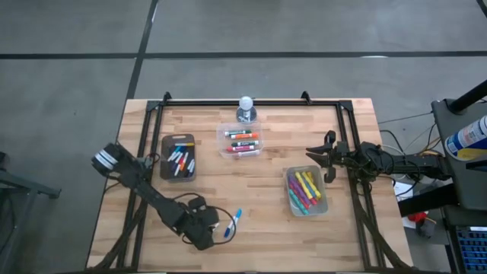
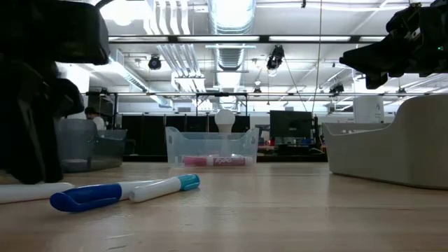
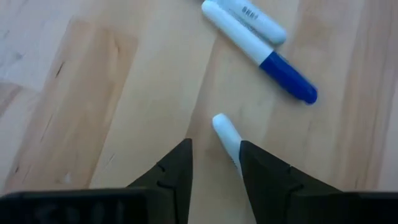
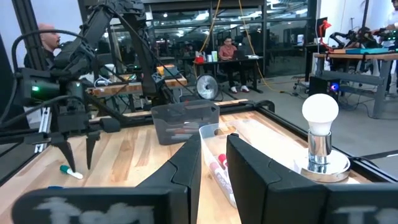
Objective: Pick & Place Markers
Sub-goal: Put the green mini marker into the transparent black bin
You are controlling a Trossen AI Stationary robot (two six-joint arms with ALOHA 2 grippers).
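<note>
Three loose markers lie flat on the wooden table near its front edge. One is blue-capped point(image 3: 273, 62), one teal-capped point(image 2: 164, 187), and the third is a white one point(image 3: 227, 134). My left gripper point(image 3: 214, 146) points steeply down over them, open. The white marker's end lies between its fingers, close beside one of them, and I see no touch. Other markers fill a dark tray point(image 1: 177, 157) and a clear tub and a grey tub. My right gripper point(image 1: 327, 158) waits level in the air at the table's right edge, open, with nothing in it.
A light bulb on a round stand point(image 1: 245, 109) sits at the far middle. A black frame rail point(image 1: 251, 101) runs along the table's far edge and down its sides. Bare wood lies between the loose markers and the tubs. People sit at desks in the room beyond.
</note>
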